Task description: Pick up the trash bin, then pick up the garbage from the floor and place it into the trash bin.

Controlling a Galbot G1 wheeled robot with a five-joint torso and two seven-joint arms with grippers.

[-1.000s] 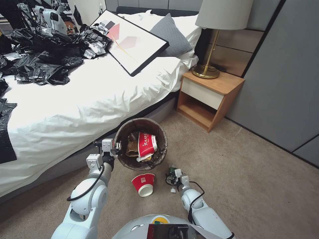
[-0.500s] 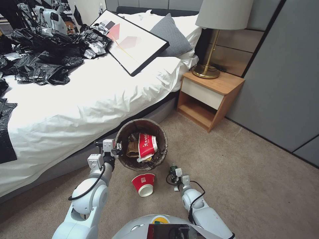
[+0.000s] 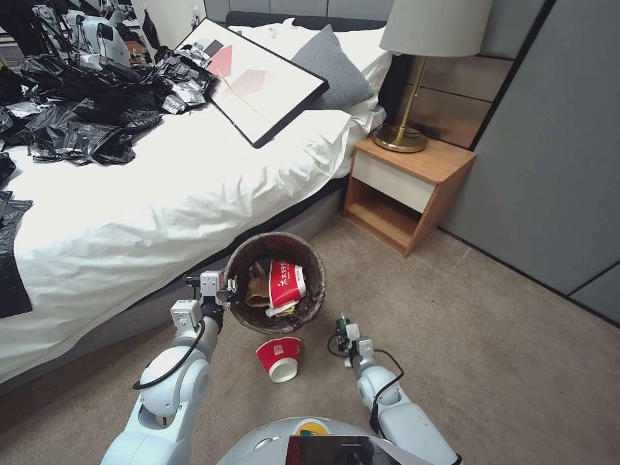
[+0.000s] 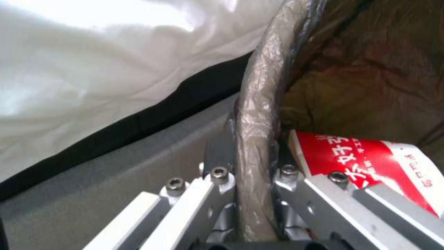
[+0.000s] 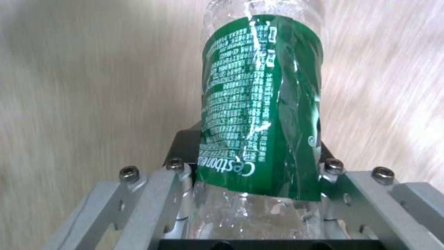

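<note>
Already the small round brown bin with the dark bag [image 3: 278, 281] is held up by its rim, pinched tight in the left end effector [image 4: 249, 173] beside the bed. Trash is inside. The clear green-labelled bottle [image 5: 261, 104] is clamped in the right end effector [image 5: 254, 170] (not yet dropped in). A red paper cup [image 3: 279, 359] is left on the floor.

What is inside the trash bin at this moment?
Inside the trash bin, held at its rim by the left gripper, lie a red paper cup and crumpled brown paper. Whatever is beneath them is covered.
</note>
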